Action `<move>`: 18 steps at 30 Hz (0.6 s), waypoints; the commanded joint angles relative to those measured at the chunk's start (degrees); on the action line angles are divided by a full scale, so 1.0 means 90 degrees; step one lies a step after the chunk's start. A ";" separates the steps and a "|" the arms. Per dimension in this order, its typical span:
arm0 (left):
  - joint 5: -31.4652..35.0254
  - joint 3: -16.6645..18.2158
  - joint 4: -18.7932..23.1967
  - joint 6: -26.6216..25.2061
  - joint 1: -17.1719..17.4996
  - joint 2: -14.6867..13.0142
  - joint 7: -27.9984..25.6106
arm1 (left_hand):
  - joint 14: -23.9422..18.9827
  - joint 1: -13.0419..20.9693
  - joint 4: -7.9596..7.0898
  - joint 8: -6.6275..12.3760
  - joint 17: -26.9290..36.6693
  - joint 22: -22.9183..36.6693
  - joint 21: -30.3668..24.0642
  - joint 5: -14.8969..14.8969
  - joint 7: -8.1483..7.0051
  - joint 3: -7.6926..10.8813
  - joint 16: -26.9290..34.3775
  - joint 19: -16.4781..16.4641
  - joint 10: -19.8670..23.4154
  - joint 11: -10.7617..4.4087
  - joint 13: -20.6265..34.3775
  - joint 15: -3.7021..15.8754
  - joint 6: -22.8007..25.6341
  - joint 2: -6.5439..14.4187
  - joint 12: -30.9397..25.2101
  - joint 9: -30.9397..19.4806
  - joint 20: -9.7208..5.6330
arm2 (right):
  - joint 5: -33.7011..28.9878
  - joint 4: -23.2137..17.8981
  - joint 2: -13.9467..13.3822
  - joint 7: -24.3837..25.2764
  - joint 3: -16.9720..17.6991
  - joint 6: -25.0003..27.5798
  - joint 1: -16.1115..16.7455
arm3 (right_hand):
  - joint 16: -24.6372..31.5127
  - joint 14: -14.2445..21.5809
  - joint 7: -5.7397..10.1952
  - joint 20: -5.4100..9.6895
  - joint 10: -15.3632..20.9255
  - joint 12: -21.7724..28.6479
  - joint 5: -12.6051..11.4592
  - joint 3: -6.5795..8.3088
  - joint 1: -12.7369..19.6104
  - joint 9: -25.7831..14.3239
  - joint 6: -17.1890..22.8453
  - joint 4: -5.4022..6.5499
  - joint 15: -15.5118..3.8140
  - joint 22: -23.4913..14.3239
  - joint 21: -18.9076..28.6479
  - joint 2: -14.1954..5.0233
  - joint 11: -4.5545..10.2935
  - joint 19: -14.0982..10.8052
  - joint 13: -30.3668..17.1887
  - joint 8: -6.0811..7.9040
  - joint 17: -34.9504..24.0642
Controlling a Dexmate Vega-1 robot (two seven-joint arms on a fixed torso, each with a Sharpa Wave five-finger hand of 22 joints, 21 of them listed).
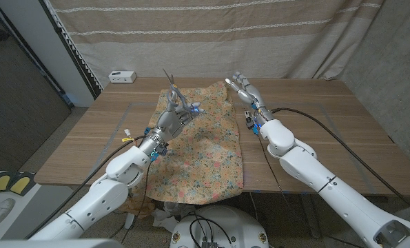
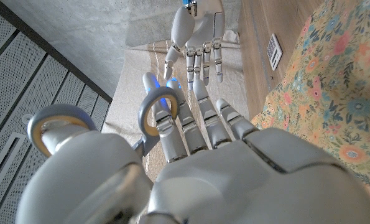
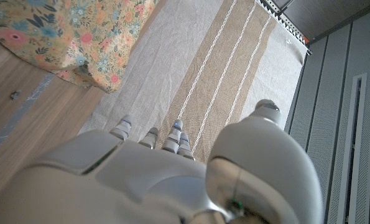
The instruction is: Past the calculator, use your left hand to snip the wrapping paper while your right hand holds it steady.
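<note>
At the centre of the head view, the left hand (image 1: 171,122) grips the scissors (image 1: 173,89), blades pointing toward the upper frame over the floral wrapping paper (image 1: 201,148) spread lengthwise on the desk (image 1: 315,124). The right hand (image 1: 246,88), fingers apart and empty, hovers beside the paper's upper-right corner, not yet pinning it. The white calculator (image 1: 123,76) sits well apart at upper left.

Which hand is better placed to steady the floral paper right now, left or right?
Right. The right hand holds nothing and hovers at the wrapping paper's far corner, while the left hand is busy holding the scissors.
</note>
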State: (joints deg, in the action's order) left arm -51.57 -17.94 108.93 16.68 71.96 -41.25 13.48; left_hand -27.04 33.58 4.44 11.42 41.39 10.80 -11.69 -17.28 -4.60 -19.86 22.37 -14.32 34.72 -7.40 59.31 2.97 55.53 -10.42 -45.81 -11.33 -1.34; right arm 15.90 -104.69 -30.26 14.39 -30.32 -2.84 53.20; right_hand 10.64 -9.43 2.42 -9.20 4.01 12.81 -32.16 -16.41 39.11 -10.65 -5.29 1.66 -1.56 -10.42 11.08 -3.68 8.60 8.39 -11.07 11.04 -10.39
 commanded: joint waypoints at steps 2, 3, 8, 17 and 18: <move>-0.0039 0.0048 0.0162 0.0001 0.0224 -0.0040 -0.0104 | -0.0023 0.0039 0.0043 0.0009 0.0007 0.0014 -0.0017 -0.0021 0.0240 -0.0009 -0.0038 -0.0108 0.0528 -0.0508 -0.0026 0.0933 -0.0254 0.0040 -0.0044 -0.0033 -0.0050 | -0.0267 0.0011 -0.0265 -0.0362 -0.0244 0.0390 -0.0292 | 0.0029 -0.0013 -0.0003 0.0004 0.0047 0.0057 -0.0017 -0.0005 0.0076 -0.0023 0.0025 -0.0053 -0.0035 -0.0009 0.0014 -0.0003 0.0013 0.0004 -0.0018 0.0030 -0.0021; -0.0022 0.0053 0.0176 0.0010 0.0242 -0.0042 -0.0130 | -0.0020 0.0048 0.0049 0.0014 0.0005 0.0014 -0.0020 -0.0023 0.0250 -0.0007 -0.0045 -0.0119 0.0539 -0.0516 -0.0020 0.0930 -0.0243 0.0043 -0.0054 -0.0034 -0.0060 | -0.0280 0.0010 -0.0287 -0.0415 -0.0271 0.0437 -0.0327 | 0.0028 -0.0017 -0.0002 0.0004 0.0046 0.0056 -0.0018 -0.0004 0.0079 -0.0023 0.0021 -0.0055 -0.0029 -0.0010 0.0014 -0.0004 0.0013 0.0006 -0.0018 0.0029 -0.0020; -0.0018 0.0096 0.0221 0.0033 0.0318 -0.0080 -0.0151 | -0.0012 0.0072 0.0066 0.0010 0.0000 0.0014 -0.0017 -0.0027 0.0240 -0.0001 -0.0060 -0.0117 0.0528 -0.0525 -0.0008 0.0926 -0.0255 0.0049 -0.0064 -0.0035 -0.0062 | -0.0598 -0.0053 -0.0426 -0.0543 -0.0465 0.0811 -0.0538 | 0.0011 -0.0064 -0.0007 0.0008 0.0023 0.0045 -0.0028 0.0007 0.0107 -0.0023 -0.0016 -0.0071 -0.0050 -0.0010 0.0003 -0.0014 0.0024 0.0042 -0.0019 0.0017 -0.0019; 0.0005 0.0165 0.0213 0.0087 0.0418 -0.0112 -0.0193 | -0.0038 0.0101 0.0088 0.0007 -0.0009 0.0015 -0.0017 -0.0038 0.0221 0.0006 -0.0072 -0.0124 0.0544 -0.0523 -0.0040 0.0954 -0.0267 0.0063 -0.0063 -0.0036 -0.0064 | -0.1359 -0.0313 -0.0566 -0.0719 -0.0981 0.1946 -0.0993 | -0.0017 -0.0215 -0.0039 0.0001 -0.0186 -0.0033 -0.0066 0.0049 0.0223 -0.0022 -0.0082 -0.0136 0.0044 -0.0010 -0.0004 -0.0057 -0.0074 0.0122 -0.0022 0.0022 -0.0020; 0.0006 0.0163 0.0195 0.0104 0.0413 -0.0112 -0.0158 | -0.0044 0.0104 0.0091 0.0010 -0.0010 0.0015 -0.0016 -0.0039 0.0221 0.0006 -0.0072 -0.0123 0.0550 -0.0520 -0.0046 0.0952 -0.0258 0.0064 -0.0063 -0.0036 -0.0062 | -0.1530 -0.0332 -0.0567 -0.0680 -0.1072 0.2039 -0.1039 | -0.0021 -0.0251 -0.0032 -0.0029 -0.0220 -0.0043 -0.0071 0.0053 0.0238 -0.0022 -0.0027 -0.0145 0.0071 -0.0010 -0.0013 -0.0062 -0.0133 0.0157 -0.0022 0.0045 -0.0021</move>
State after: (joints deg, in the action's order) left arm -51.70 -17.00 110.66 16.87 74.70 -41.97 12.13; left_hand -27.04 34.02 4.91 11.42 41.12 10.79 -11.69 -17.28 -4.59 -19.87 21.74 -15.04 34.65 -7.47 58.87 2.97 55.53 -9.98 -46.00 -11.32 -2.06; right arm 9.48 -105.68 -33.79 9.91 -34.88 6.11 48.24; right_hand 10.64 -9.86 2.14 -9.34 2.68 12.75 -32.44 -15.98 40.54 -10.65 -6.37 0.82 -1.54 -10.42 11.08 -4.32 7.94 9.14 -11.07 11.04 -10.39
